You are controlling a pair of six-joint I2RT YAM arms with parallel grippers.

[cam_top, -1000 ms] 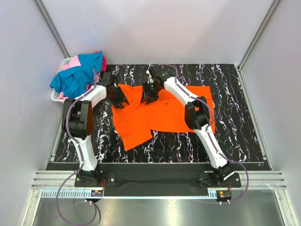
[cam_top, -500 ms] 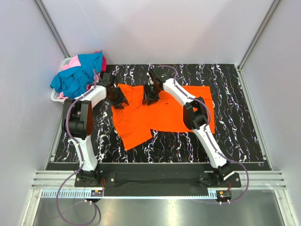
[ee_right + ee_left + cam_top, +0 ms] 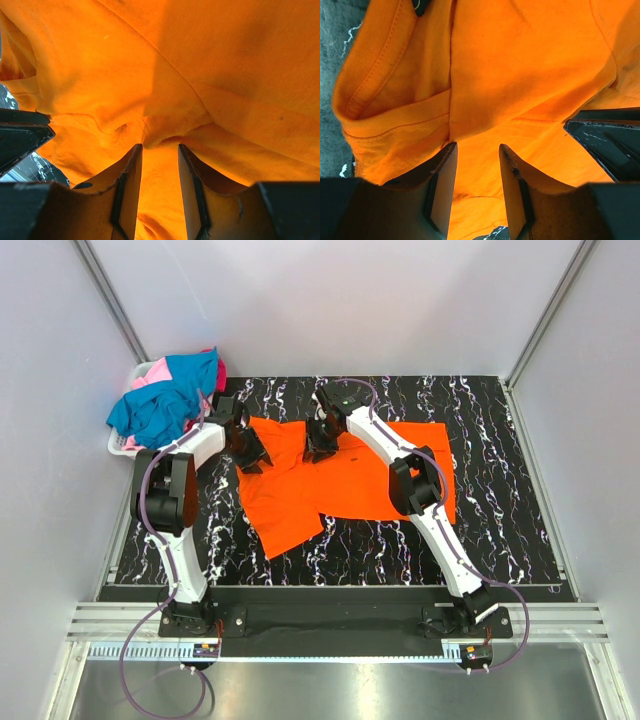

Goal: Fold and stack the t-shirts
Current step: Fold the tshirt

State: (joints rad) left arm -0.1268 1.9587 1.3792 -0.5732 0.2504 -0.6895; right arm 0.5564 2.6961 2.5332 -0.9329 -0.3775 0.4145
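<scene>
Here the orange t-shirt (image 3: 340, 485) lies spread open on the black marbled table (image 3: 500, 440). It is mostly flat, with one sleeve reaching toward the near left. Both arms reach over to its far edge. The left gripper (image 3: 250, 452) is down on the shirt's far-left corner beside the ribbed collar. Its fingers (image 3: 442, 185) stand apart, with their tips pressed onto the cloth and a stitched seam running up to the gap. The cloth between them lies loose, not pinched. The right gripper (image 3: 319, 448) sits just right of it, on the far middle of the shirt. Its fingers (image 3: 130, 185) are likewise parted, and the fabric puckers into small folds at their tips. At the far left, a white basket (image 3: 118, 443) holds a heap of other shirts: a teal-blue t-shirt (image 3: 165, 400) on top, a pink t-shirt (image 3: 150, 372) behind it, and a red t-shirt (image 3: 218, 365) showing at the far right edge.
</scene>
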